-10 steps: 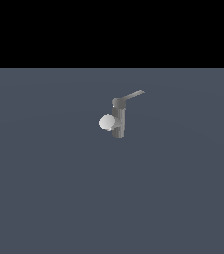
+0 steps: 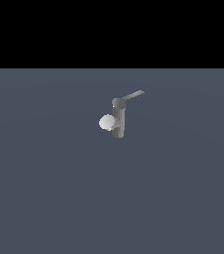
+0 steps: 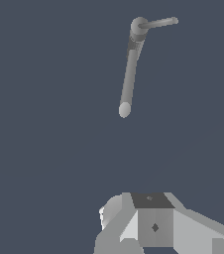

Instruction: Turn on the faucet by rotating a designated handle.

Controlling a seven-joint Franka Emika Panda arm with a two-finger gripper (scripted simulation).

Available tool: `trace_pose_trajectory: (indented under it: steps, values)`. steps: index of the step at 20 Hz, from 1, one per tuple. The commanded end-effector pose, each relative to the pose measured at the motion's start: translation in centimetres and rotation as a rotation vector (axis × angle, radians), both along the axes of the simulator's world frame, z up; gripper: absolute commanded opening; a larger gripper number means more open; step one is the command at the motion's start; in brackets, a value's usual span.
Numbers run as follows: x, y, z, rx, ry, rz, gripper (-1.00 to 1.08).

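The faucet (image 2: 118, 121) is a small dark grey upright post on the flat grey floor, with a pale round spout end (image 2: 106, 122) facing the exterior view's left. The handle (image 2: 133, 95) is a thin light grey lever reaching from the post's top toward the exterior view's right. In the wrist view the faucet (image 3: 132, 64) is seen from above, with the handle (image 3: 158, 22) sticking out sideways from the post's top. My gripper (image 3: 150, 199) shows only in the wrist view, well apart from the faucet. Its fingers sit together with no gap and hold nothing.
A plain grey floor (image 2: 49, 198) spreads all around the faucet, with a black background (image 2: 112, 30) beyond its far edge. The arm does not show in the exterior view.
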State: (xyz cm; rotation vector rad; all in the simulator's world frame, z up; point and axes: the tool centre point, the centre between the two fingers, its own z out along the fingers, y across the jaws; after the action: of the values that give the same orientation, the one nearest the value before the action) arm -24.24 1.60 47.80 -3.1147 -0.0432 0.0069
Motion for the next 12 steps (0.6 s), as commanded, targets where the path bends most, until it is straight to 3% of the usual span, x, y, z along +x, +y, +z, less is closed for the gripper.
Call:
trace_pose_trajectory:
  steps: [1,12]
  values:
    - [0.5,0.3,-0.4,0.000,0.001,-0.024,-1.00]
    - [5.3,2.6,-4.0,0.000,0.004,-0.230,-1.00]
